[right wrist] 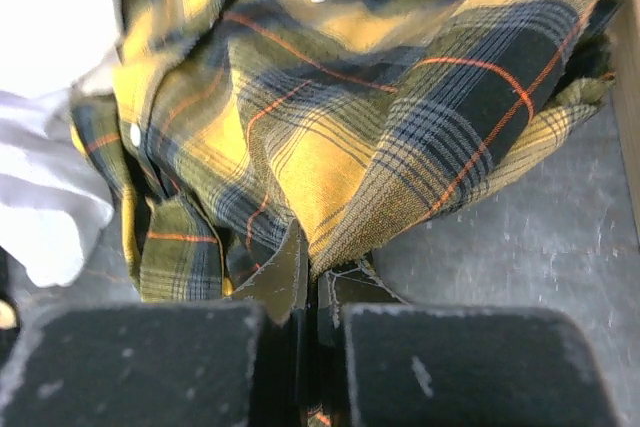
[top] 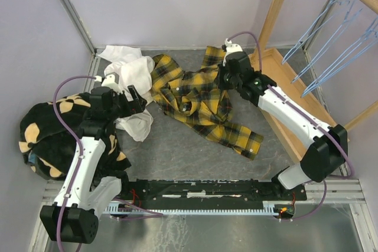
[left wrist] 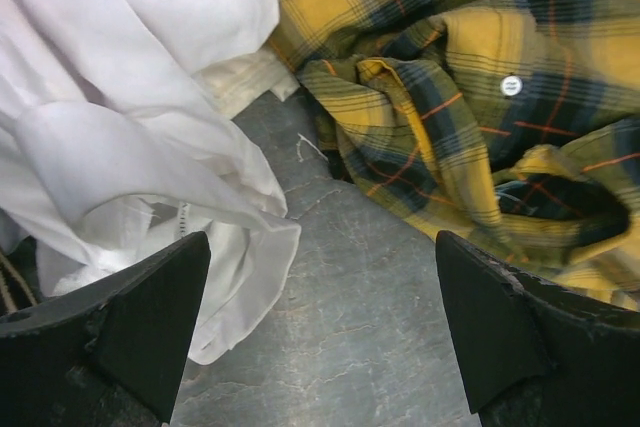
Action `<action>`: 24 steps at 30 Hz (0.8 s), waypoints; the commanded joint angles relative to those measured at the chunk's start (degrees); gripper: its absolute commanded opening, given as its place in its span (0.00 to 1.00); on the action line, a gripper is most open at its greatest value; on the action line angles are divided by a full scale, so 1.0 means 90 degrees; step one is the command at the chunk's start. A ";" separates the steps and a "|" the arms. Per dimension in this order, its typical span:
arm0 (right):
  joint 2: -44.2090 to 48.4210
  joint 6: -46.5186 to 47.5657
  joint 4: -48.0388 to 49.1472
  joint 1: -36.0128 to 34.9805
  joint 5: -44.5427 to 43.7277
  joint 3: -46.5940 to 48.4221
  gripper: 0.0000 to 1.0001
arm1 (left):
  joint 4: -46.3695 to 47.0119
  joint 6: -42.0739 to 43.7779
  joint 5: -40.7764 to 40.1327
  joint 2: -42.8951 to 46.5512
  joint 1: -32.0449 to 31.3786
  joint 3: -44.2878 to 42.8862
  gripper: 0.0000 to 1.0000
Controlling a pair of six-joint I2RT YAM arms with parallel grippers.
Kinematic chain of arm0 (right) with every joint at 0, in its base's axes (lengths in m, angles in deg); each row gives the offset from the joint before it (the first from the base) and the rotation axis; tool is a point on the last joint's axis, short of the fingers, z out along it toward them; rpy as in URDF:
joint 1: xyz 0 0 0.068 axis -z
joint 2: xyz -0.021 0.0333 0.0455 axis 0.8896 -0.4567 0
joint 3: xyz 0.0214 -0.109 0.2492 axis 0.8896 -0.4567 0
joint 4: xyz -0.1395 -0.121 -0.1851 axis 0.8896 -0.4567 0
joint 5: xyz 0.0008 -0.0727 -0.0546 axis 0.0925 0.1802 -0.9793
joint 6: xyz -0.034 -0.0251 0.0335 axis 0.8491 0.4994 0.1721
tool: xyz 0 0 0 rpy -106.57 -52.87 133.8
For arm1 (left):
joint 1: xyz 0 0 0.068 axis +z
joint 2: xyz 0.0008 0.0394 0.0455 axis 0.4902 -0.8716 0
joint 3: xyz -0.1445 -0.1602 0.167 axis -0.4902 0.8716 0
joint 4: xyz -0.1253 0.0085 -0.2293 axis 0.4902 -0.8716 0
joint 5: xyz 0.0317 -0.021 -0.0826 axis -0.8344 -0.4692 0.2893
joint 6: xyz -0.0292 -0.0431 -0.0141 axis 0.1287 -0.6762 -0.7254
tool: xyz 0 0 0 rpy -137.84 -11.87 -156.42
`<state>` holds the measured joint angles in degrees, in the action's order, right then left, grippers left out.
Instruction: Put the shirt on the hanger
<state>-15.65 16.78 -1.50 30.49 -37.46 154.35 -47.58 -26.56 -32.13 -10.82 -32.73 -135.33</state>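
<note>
From above, the shirt point(top: 195, 101) lies crumpled on the table point(top: 195, 157), right hand point(top: 221, 79) at its far edge, left hand point(top: 139, 100) beside the white garment point(top: 133, 75); left wrist view: left hand released, spread wide over bare table; right wrist view: right hand clenched on a plaid fold.

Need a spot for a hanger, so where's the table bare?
Bare table in front, between the shirt and the base rail. Crowded at the back and left: shirt, white garment, fleece.
</note>
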 commanded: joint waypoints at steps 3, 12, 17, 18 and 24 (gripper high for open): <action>0.0780 -0.0365 -0.0812 -0.1253 -0.1169 -0.1030 0.05 | 0.0482 -0.0660 0.0803 -0.0086 -0.0037 0.0268 0.97; 0.2117 -0.0887 -0.1526 -0.2276 -0.2143 -0.2502 0.67 | 0.0474 -0.1305 0.0167 0.0079 -0.0585 0.0844 0.95; 0.2467 -0.0562 -0.1818 -0.2276 -0.2534 -0.2315 0.74 | 0.0280 -0.2100 -0.1401 0.0209 -0.1882 0.0882 0.95; 0.2465 -0.0528 -0.1796 -0.2276 -0.2517 -0.2285 0.74 | 0.0253 -0.2296 -0.1568 0.0267 -0.2018 0.0965 0.94; 0.2179 -0.0514 -0.1545 -0.2271 -0.2040 -0.2254 0.74 | 0.0347 -0.3050 -0.1902 0.0948 -0.2166 0.1902 0.83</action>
<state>5.47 11.45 -16.80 10.05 -56.93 132.01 -45.53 -46.55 -44.00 -6.09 -51.81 -122.98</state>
